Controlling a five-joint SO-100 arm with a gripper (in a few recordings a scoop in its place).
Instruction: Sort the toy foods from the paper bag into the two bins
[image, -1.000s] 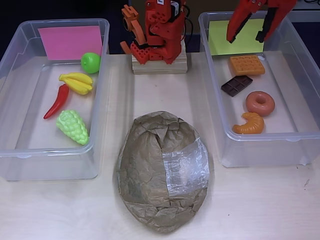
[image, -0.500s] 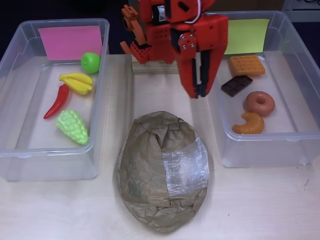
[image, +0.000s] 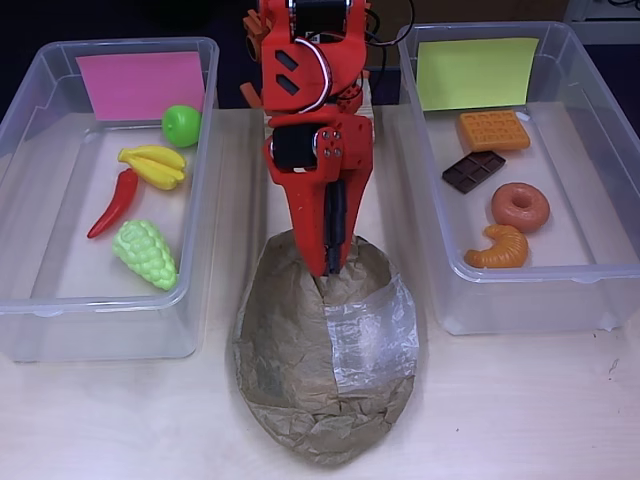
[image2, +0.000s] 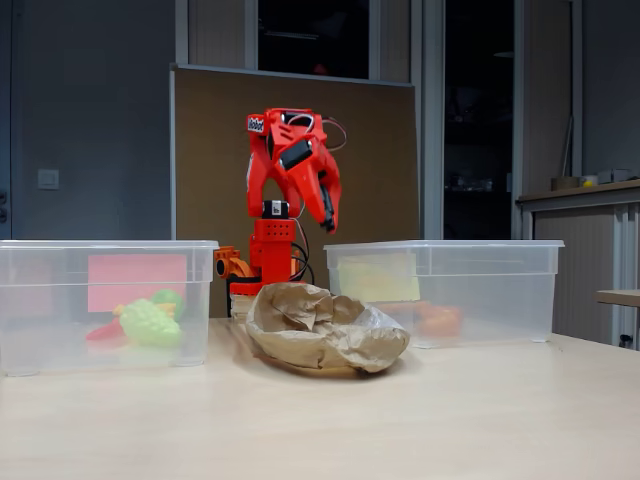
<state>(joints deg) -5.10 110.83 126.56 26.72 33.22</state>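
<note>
Two bins (image: 60, 300) (image: 600, 290) hold all the toy foods (image: 146, 253) I can see. The paper bag (image: 300, 380) sits on the table between them. The gripper (image: 328, 262) hangs right above the bag's far end, pointing down, nearly closed and holding nothing.

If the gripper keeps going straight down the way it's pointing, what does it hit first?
Most likely the paper bag: the gripper hangs above it, pointing down, with nothing showing between them in the fixed view.

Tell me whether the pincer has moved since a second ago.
Yes. The pincer left the yellow-labelled bin and swung leftward to above the paper bag.
</note>
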